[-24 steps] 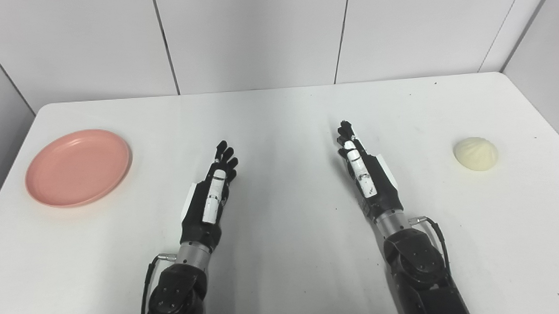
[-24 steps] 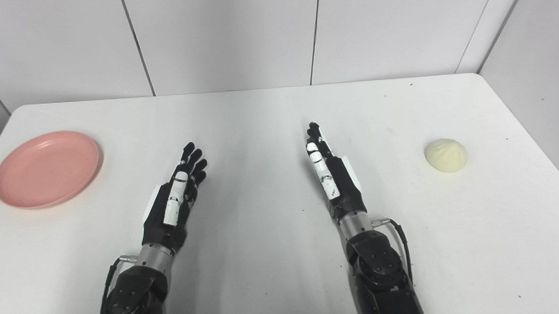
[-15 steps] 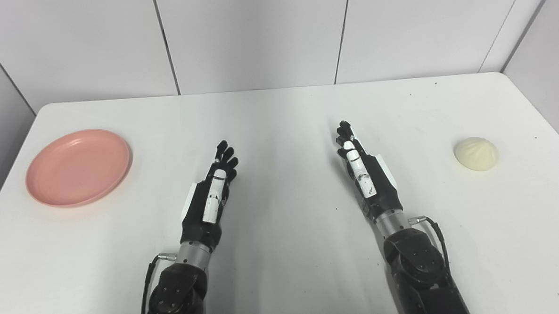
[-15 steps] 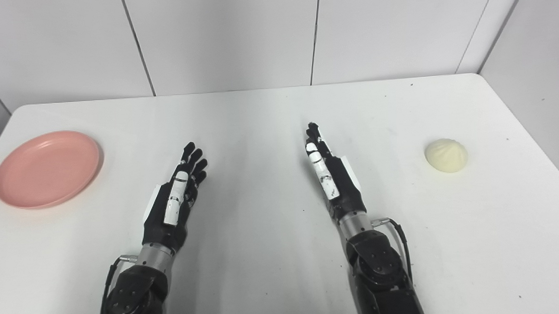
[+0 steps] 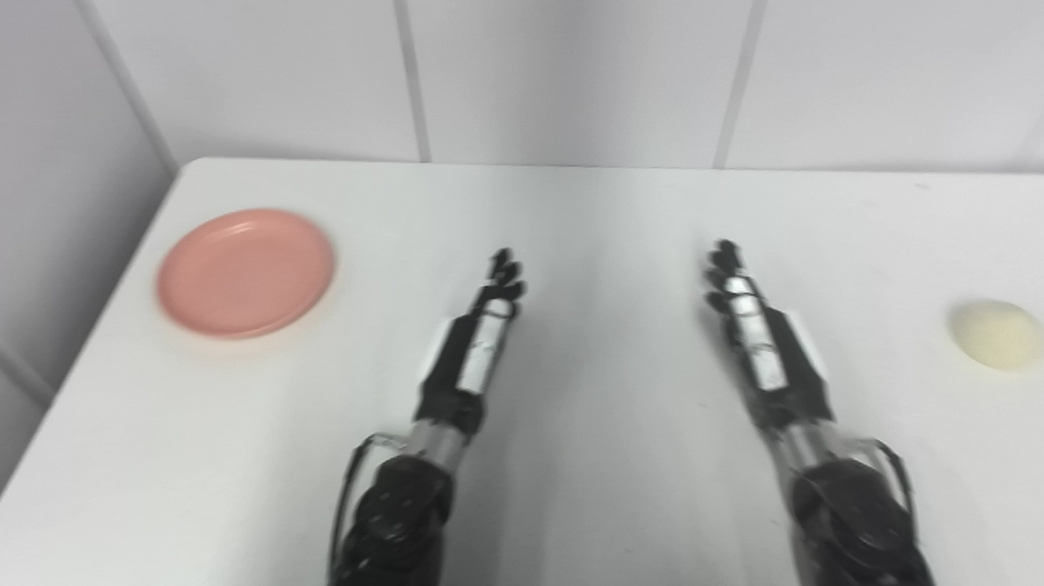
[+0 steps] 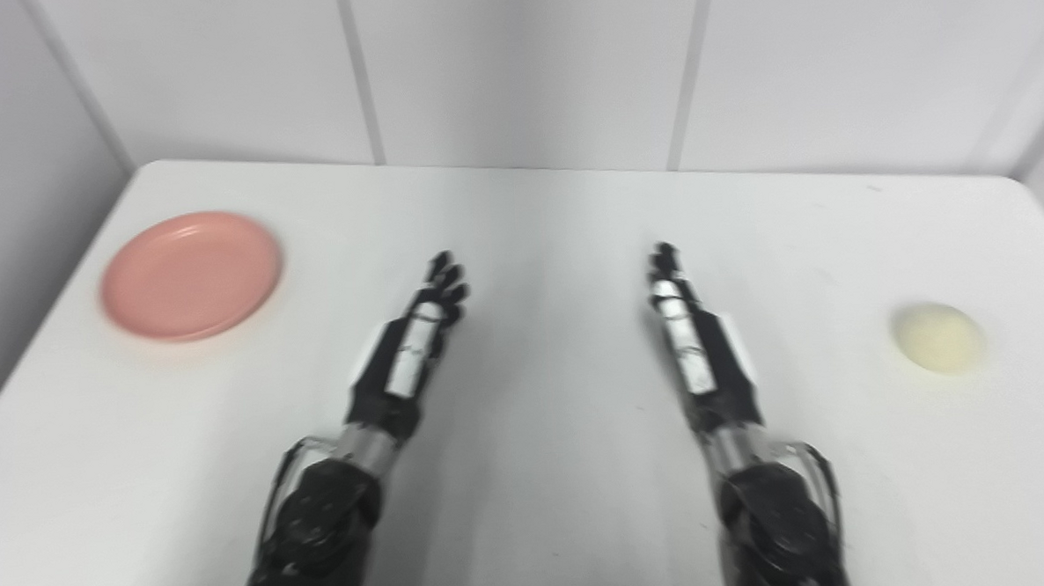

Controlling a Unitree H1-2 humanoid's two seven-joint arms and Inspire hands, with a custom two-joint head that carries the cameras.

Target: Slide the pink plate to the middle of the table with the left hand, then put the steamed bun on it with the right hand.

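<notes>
Plainly, neither hand holds anything: the left hand and the right hand lie low over the white table, fingers stretched forward and empty, side by side near its middle. That looks like a ready pose, leaving each arm free to reach its own side. Well out to the left sits the pink plate, near the table's far-left corner; the steamed bun rests alone far to the right. Nothing has been slid or lifted yet.

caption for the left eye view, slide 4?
Both hands, left hand and right hand, open mid-table; pink plate far left, steamed bun far right.
</notes>
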